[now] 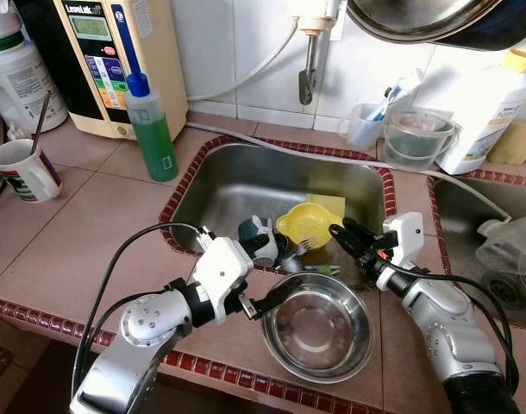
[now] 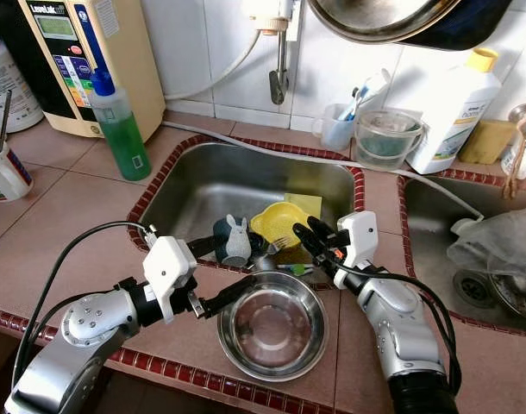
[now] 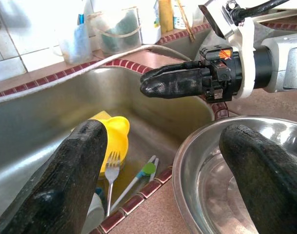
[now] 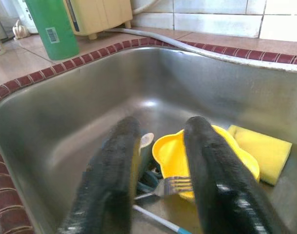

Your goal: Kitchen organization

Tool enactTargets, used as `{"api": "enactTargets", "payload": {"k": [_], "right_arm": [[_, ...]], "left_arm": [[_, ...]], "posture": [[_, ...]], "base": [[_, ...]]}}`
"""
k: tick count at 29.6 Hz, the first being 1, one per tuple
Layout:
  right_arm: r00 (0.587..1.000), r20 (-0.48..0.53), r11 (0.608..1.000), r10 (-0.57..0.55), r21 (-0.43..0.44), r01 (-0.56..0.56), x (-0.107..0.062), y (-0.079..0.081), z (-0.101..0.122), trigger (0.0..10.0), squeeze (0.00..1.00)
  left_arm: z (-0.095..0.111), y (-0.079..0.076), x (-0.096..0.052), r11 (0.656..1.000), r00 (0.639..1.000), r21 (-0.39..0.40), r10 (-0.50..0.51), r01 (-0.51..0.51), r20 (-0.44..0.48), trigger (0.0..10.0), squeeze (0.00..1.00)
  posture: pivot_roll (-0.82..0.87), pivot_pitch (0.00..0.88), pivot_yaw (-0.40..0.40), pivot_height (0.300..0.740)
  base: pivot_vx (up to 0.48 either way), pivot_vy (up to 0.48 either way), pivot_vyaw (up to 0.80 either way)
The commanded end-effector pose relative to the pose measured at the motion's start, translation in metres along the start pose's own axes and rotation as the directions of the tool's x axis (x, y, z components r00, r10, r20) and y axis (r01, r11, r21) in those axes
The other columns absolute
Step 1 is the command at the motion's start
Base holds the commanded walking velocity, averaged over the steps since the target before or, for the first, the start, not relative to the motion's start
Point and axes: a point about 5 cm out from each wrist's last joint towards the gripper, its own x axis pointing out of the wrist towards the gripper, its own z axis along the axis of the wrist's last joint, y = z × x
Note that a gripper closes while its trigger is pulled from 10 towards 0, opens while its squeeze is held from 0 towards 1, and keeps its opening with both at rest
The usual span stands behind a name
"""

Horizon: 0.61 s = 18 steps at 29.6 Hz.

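Note:
A steel bowl (image 1: 319,329) stands on the tiled counter at the sink's front edge. My left gripper (image 1: 268,274) is open at the bowl's left rim. In the left wrist view one finger (image 3: 263,170) is over the bowl and the other finger (image 3: 73,180) is outside it, toward the sink. My right gripper (image 1: 339,228) hangs open over the sink's front right, above a yellow bowl (image 1: 306,222), with nothing between its fingers. In the sink (image 1: 220,185) also lie a fork (image 4: 175,185), a yellow sponge (image 1: 328,204), a dark mug (image 1: 259,239) and a green-tipped brush (image 3: 144,171).
A green soap bottle (image 1: 151,125) and a beige water machine (image 1: 116,60) stand at the back left, with a mug holding a spoon (image 1: 26,170) further left. A plastic container (image 1: 416,138), a white bottle (image 1: 487,108) and a second sink (image 1: 474,216) lie to the right. The tap (image 1: 309,65) hangs above.

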Motion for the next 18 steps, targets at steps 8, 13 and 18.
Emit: {"api": "enactTargets", "payload": {"k": [8, 13, 18], "right_arm": [[0.998, 0.043, 0.999, -0.039, 0.002, 0.038, 0.001, -0.003, 0.006, 10.0, 1.0], [0.985, 0.123, 0.993, -0.121, 0.005, 0.121, 0.002, -0.002, 0.016, 10.0, 1.0], [0.956, 0.215, 0.977, -0.202, -0.019, 0.211, 0.005, 0.003, 0.027, 10.0, 1.0]], "left_arm": [[0.005, 0.008, -0.001, 0.999, 0.999, 0.021, 0.041, -0.041, 0.025, 10.0, 0.0], [0.0, 0.025, -0.004, 0.987, 0.987, -0.024, 0.158, -0.158, 0.037, 10.0, 0.0], [-0.002, 0.046, -0.008, 0.947, 0.946, -0.043, 0.321, -0.319, 0.041, 10.0, 0.0]], "posture": [[0.01, 0.082, 0.029, 0.74], [0.01, 0.086, 0.025, 0.74], [0.0, 0.076, 0.016, 0.74]], "base": [[0.0, 0.0, 0.0], [0.0, 0.0, 0.0], [0.0, 0.0, 0.0]]}}
